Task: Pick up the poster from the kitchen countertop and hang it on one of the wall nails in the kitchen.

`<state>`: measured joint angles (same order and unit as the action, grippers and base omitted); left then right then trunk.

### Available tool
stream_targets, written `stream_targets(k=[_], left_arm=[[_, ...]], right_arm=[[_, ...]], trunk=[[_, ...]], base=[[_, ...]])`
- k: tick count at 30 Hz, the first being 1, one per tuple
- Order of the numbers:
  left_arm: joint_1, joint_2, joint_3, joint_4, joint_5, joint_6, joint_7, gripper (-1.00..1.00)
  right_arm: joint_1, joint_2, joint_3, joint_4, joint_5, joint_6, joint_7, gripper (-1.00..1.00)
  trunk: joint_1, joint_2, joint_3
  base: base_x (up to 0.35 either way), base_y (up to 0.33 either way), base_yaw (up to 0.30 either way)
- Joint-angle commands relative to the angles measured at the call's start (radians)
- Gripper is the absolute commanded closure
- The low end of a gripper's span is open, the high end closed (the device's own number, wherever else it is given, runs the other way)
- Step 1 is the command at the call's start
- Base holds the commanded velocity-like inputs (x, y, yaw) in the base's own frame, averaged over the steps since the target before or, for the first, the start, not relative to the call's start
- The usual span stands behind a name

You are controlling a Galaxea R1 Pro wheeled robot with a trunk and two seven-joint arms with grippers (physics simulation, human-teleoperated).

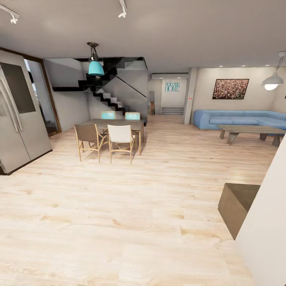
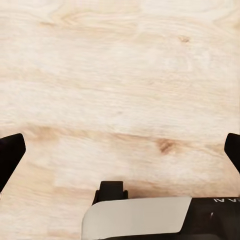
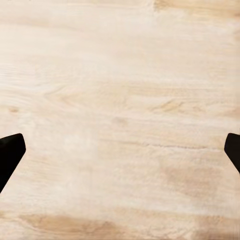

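1. Below both wrists lies bare plank floor [image 1: 131,222]; left pincer [image 2: 120,150] and right pincer [image 3: 120,150] are spread wide, holding nothing.
2. Nearby on the right, a brown block [image 1: 236,204] juts from a white wall [image 1: 266,222].
3. Farther off: refrigerator [image 1: 18,115] on the left, dining set [image 1: 113,133], sofa [image 1: 242,118].

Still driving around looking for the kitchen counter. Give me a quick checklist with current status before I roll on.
1. Left gripper empty and open: ok, fingertips wide apart over bare wood floor.
2. Right gripper empty and open: ok, fingertips spread, nothing between them.
3. Poster located: not ok, the head view has no black-framed poster; the framed picture over the blue sofa is the wide reddish one.
4. Countertop located: not ok, the head view has the fridge at left, hinting the kitchen is nearby.
5. Path ahead: ok, open floor up to the dining table.
6. Right side clearance: cannot tell, a wall and a dark block sit close.
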<state>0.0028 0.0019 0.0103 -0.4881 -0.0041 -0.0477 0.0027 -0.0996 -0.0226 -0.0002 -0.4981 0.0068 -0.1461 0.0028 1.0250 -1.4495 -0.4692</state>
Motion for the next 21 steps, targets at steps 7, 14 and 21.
stream_targets(k=[7, 14, 21], left_arm=[[0.000, 0.013, 0.002, 0.002, 0.000, -0.041, 0.000, -1.00], [0.000, 0.015, 0.002, 0.020, 0.001, -0.047, 0.000, -1.00], [0.000, 0.015, 0.002, 0.024, 0.001, -0.047, 0.000, -1.00]], right_arm=[[0.000, 0.000, -0.001, 0.000, 0.001, -0.004, -0.001, -1.00], [0.000, 0.000, 0.000, 0.000, 0.002, -0.004, -0.001, -1.00], [0.000, 0.000, 0.000, 0.000, 0.002, -0.004, -0.001, -1.00]], trunk=[[0.000, 0.000, -0.001], [0.000, 0.000, -0.001], [0.000, 0.000, -0.001]], base=[[0.000, 0.000, 0.245], [0.000, 0.000, 0.289], [0.000, 0.000, 0.294]])
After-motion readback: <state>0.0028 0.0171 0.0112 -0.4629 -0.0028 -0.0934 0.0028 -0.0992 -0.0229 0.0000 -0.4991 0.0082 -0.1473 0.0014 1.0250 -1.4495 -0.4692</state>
